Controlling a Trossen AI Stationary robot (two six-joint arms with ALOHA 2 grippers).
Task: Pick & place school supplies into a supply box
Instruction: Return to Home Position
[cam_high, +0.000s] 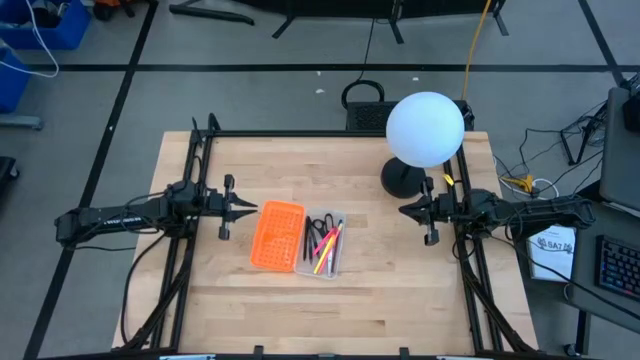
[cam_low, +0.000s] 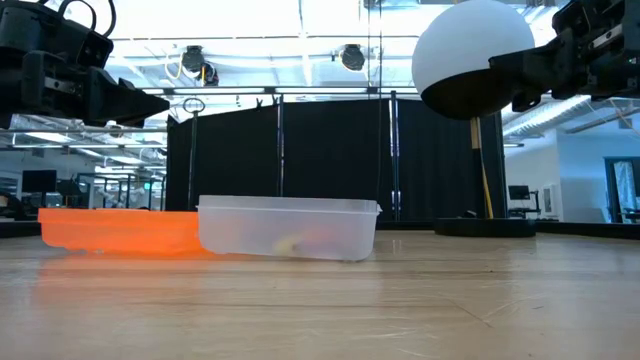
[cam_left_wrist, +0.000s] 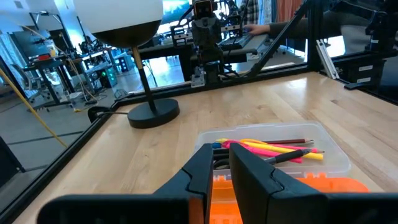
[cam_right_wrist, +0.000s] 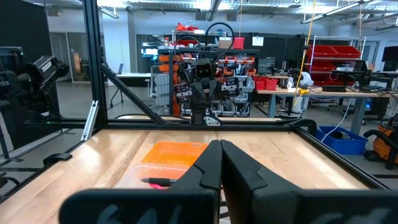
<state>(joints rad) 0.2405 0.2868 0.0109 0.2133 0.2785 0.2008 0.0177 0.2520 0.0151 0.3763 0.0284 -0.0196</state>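
Several pens and pencils (cam_high: 326, 250) (pink, yellow and black ones) lie inside the clear supply box (cam_high: 337, 268). The small black scissors (cam_high: 318, 225) lie in there too, at the end of the box nearer the white ball lamp (cam_high: 425, 128). I see no supplies outside the box, so the job looks about done. The orange tray (cam_high: 276, 235) touches the box on its left-arm side. The left gripper (cam_high: 250, 209) hovers past that tray, well apart from the box, slightly open and holding nothing. The right gripper (cam_high: 404, 210) hovers on the box's other side, pinched closed and empty too. I think only resting the arms is left.
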